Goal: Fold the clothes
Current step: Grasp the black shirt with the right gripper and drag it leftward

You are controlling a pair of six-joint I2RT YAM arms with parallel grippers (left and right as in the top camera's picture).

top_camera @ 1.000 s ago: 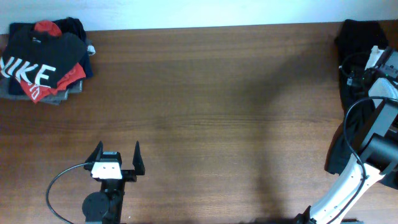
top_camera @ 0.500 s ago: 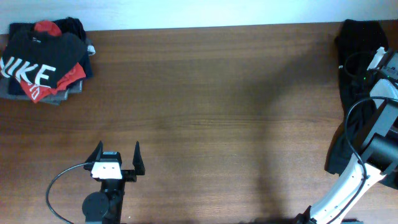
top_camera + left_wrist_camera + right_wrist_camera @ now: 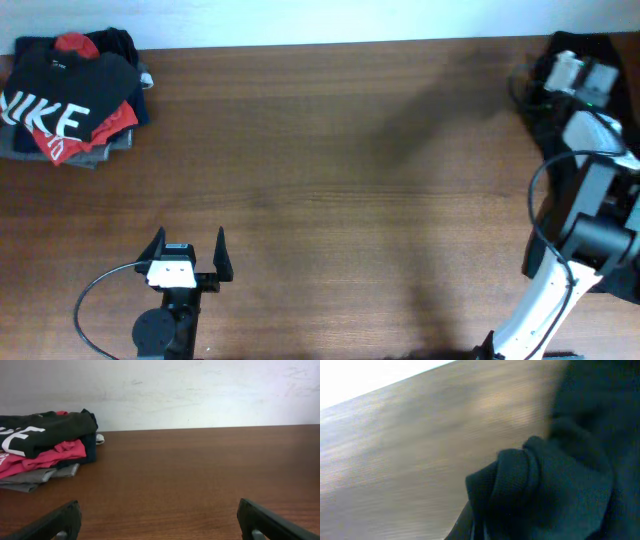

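Observation:
The clothes, a black T-shirt point(image 3: 578, 46), lie bunched at the table's far right edge, partly under my right arm and hanging off the side. My right gripper point(image 3: 535, 85) is over the shirt's left border. In the right wrist view a fold of the black T-shirt point(image 3: 555, 480) fills the space at my right gripper point(image 3: 485, 530), which is shut on it. The fingers themselves are mostly hidden by fabric. My left gripper point(image 3: 190, 245) rests near the front left, far from the shirt. It stands open over bare wood point(image 3: 160, 515) with nothing between its fingers point(image 3: 60, 521).
A stack of folded garments point(image 3: 70, 100) sits at the back left corner, topped by a black shirt with large white letters point(image 3: 30, 435) over red and grey pieces. A white wall runs behind the table's far edge.
My right gripper has shut on the black fabric and swung left and toward the far edge, dragging the shirt's border with it. The left arm has not moved.

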